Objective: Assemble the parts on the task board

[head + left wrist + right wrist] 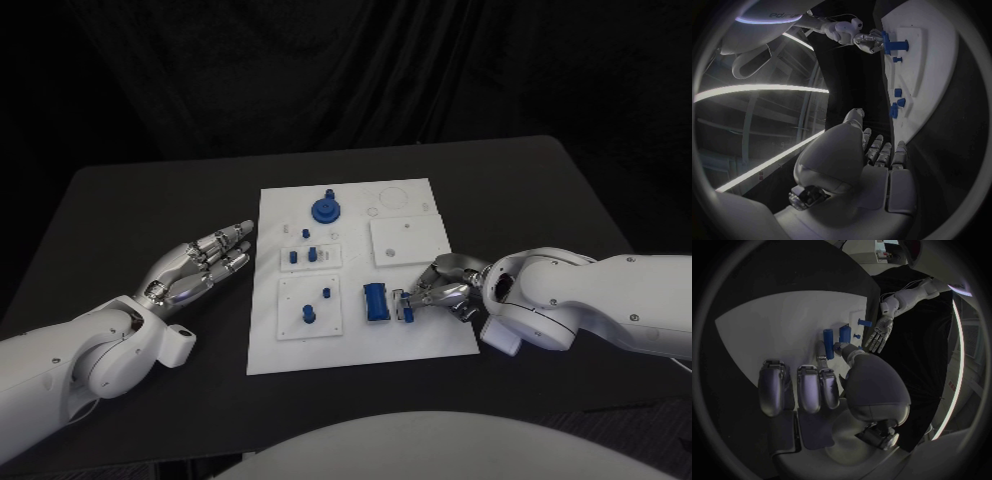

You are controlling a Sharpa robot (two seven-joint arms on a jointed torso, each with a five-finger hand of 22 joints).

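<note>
The white task board (364,352) lies in the middle of the black table. On it a blue gear (327,209) sits near the far edge, and short blue pegs (303,257) stand in a small plate below it. A blue cylinder (375,301) lies on the board's near right part. Just right of it my right hand (444,284) pinches a small blue part (407,306) between thumb and a finger; the right wrist view shows that part (837,346) beside the cylinder (828,336). My left hand (209,262) is held open above the table left of the board.
Another blue peg (309,315) stands in a square plate at the board's near left. A plain white square plate (407,241) sits at the right. Bare black table (144,210) surrounds the board (942,75). My left hand (876,150) is a little off the board's edge.
</note>
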